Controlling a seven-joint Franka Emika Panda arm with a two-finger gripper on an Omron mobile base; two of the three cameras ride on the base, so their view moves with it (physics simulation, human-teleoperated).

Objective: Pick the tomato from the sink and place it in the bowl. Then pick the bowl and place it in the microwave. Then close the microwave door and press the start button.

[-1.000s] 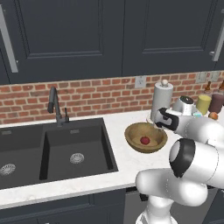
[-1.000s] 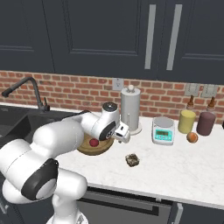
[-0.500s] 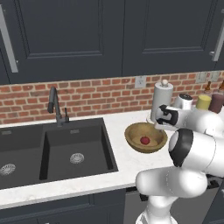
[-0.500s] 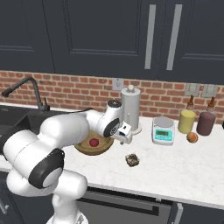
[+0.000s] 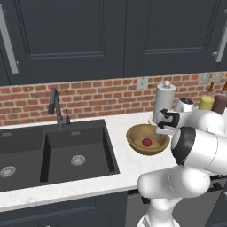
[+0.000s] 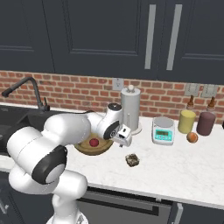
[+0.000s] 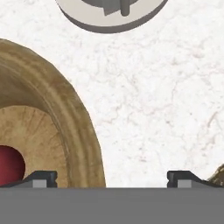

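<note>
The wooden bowl stands on the white counter right of the sink. The red tomato lies inside it. My gripper hangs open just over the bowl's right rim, pointing down. In the hand view, the bowl's rim runs between the wide-apart fingertips, and the tomato shows at the left edge. Nothing is held. The microwave is out of view.
A paper towel holder stands just behind the gripper. A kitchen scale, a yellow bottle, a dark red one and an orange-brown ball sit to the right. A small brown lump lies nearby.
The hand has shifted slightly right and down, toward the bowl's right rim. Bowl and tomato have not moved.
</note>
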